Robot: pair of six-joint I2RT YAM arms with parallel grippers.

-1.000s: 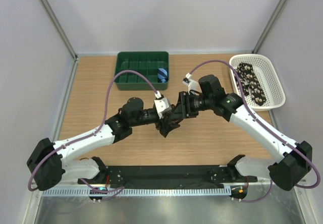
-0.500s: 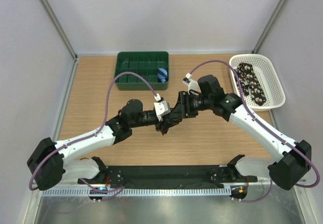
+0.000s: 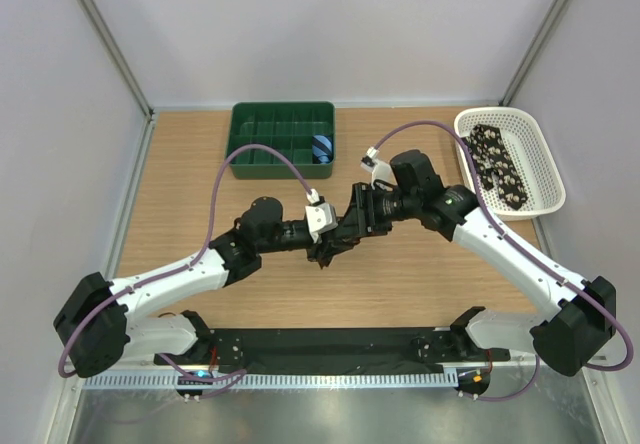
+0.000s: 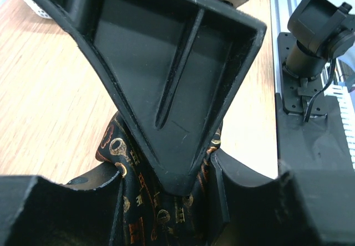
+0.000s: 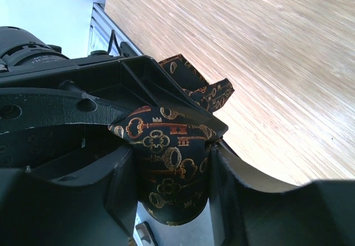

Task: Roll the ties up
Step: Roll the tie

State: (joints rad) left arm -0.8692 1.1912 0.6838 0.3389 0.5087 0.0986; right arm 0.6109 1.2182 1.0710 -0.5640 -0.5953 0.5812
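Observation:
A dark tie with an orange and gold key pattern [image 5: 172, 168], wound into a roll, hangs above the middle of the table [image 3: 326, 255]. My right gripper [image 5: 175, 188] is shut on the roll, one finger on each side. My left gripper [image 4: 166, 213] comes from the opposite side and is also shut on the same tie [image 4: 138, 213]. The two grippers [image 3: 325, 246] [image 3: 346, 230] meet tip to tip, and the right one's finger [image 4: 177, 74] fills the left wrist view. A second tie, black with pale spots [image 3: 497, 167], lies in the white basket [image 3: 540, 144].
A green compartment tray [image 3: 262, 154] stands at the back centre-left with a small blue striped roll [image 3: 321, 148] in one cell. The white basket sits at the back right. A black rail [image 3: 330, 349] runs along the near edge between the arm bases.
My left gripper went from open to shut on the rolled tie. Both wrists shifted slightly; the right gripper kept its hold.

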